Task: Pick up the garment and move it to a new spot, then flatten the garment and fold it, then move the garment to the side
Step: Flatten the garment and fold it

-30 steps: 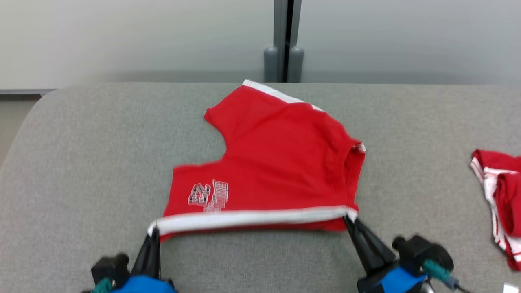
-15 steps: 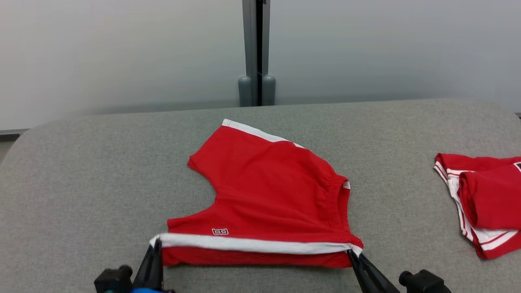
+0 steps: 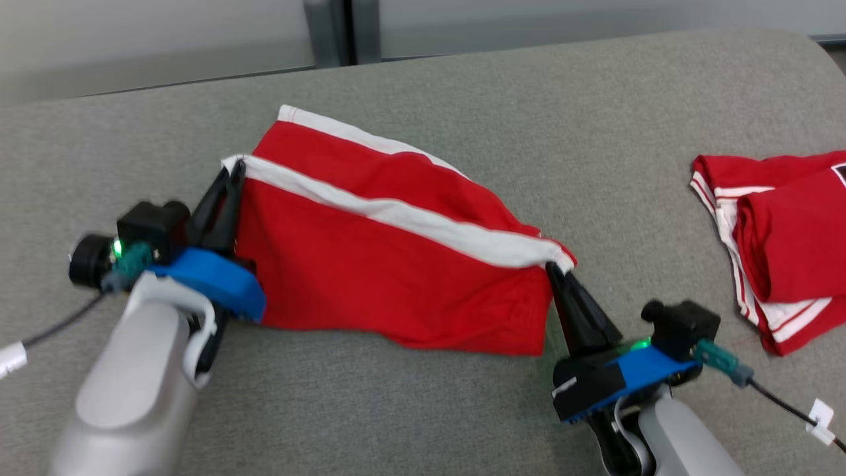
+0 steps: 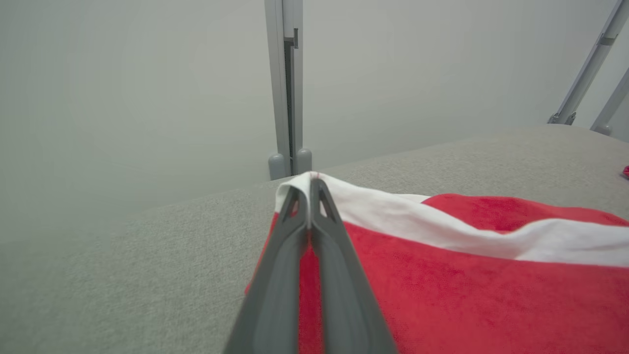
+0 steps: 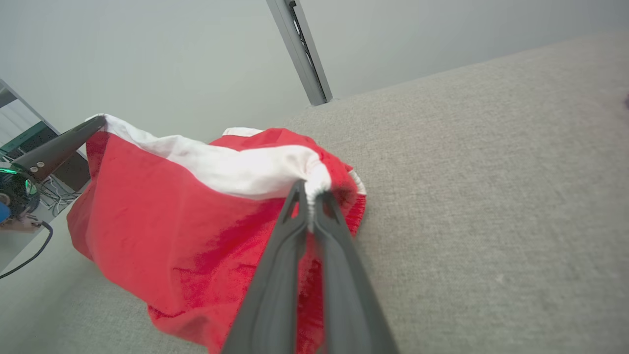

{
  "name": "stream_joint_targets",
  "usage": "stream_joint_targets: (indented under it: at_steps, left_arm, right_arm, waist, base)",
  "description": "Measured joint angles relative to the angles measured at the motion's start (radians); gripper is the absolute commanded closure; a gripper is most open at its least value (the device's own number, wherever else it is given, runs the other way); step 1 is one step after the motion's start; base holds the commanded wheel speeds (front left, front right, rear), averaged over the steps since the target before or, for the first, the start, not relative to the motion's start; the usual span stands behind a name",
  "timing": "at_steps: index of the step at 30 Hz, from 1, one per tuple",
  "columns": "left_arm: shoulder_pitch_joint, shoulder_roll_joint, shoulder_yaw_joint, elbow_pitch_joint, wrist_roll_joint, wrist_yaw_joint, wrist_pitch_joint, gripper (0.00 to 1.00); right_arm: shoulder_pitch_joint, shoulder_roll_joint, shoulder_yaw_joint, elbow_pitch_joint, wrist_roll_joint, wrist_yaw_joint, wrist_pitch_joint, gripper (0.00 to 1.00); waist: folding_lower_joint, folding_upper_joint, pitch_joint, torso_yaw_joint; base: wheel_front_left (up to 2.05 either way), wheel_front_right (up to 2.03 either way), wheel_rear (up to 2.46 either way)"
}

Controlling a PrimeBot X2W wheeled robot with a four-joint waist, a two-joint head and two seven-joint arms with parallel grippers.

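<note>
Red garment (image 3: 396, 284), lower layer half-hidden

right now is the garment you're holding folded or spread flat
Folded over: the garment is doubled on itself, its white edge pinched at both corners by the left gripper and right gripper.

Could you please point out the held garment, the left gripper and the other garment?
held garment (image 3: 396, 277): head view, red panel below the white band.
left gripper (image 3: 235, 167): head view, between its fingertips.
other garment (image 3: 793, 238): head view, its red folded top.
</note>
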Motion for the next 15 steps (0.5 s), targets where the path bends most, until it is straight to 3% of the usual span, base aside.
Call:
stream_joint_targets:
  at_steps: [8, 15]
  left_arm:
    - [-0.239, 0.126, -0.182, 0.078, -0.136, 0.0, 0.046, 1.0]
    - [-0.392, 0.184, -0.282, 0.139, -0.199, 0.0, 0.05, 1.0]
  right_arm:
    - [-0.127, 0.005, 0.06, 0.009, 0.119, 0.0, 0.0, 1.0]
    - [-0.201, 0.007, 0.043, -0.016, 0.178, 0.0, 0.0, 1.0]
  waist:
    - [-0.0002, 0.0, 0.103, -0.051]
    - [-0.0003, 0.0001, 0.171, -0.084]
  base:
    - [0.0, 0.0, 0.0]
    - [0.0, 0.0, 0.0]
